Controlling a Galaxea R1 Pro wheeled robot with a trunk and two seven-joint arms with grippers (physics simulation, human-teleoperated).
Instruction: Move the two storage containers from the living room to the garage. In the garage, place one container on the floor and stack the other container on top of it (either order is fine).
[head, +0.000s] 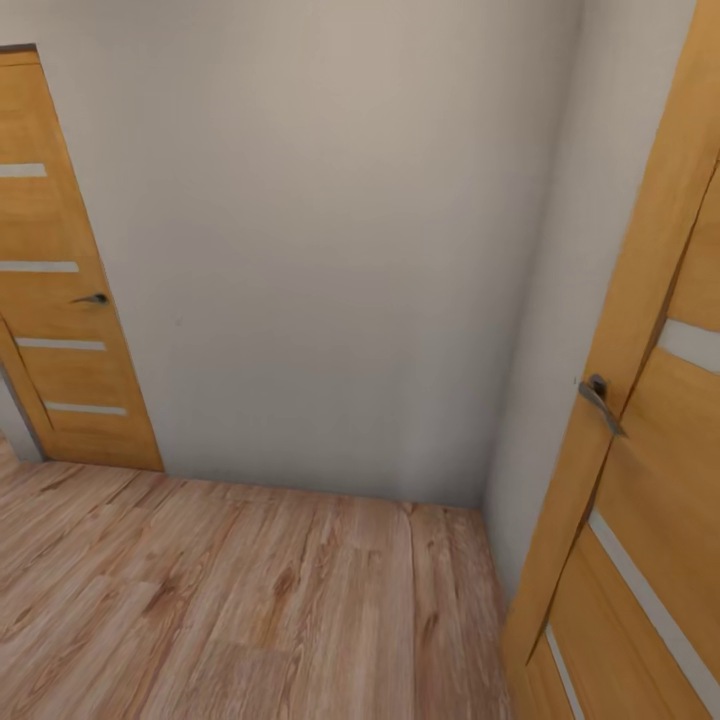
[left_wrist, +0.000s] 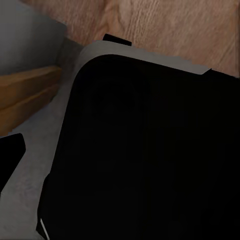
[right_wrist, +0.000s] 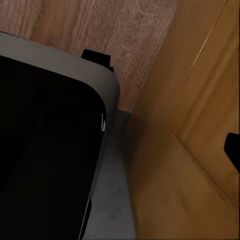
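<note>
In a hallway between two wooden doors (head: 65, 330), no bin shows; gripper states cannot be told; thin-walled bins likely light, gripped by rims.

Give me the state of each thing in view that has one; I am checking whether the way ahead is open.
Left door: shut in its frame, handle level.
Right door: swung open toward the camera, handle sloping downward.
Wood-plank floor: bare in front of the wall.
Robot base: dark, standing mostly on grey floor, its front edge at the planks.
</note>
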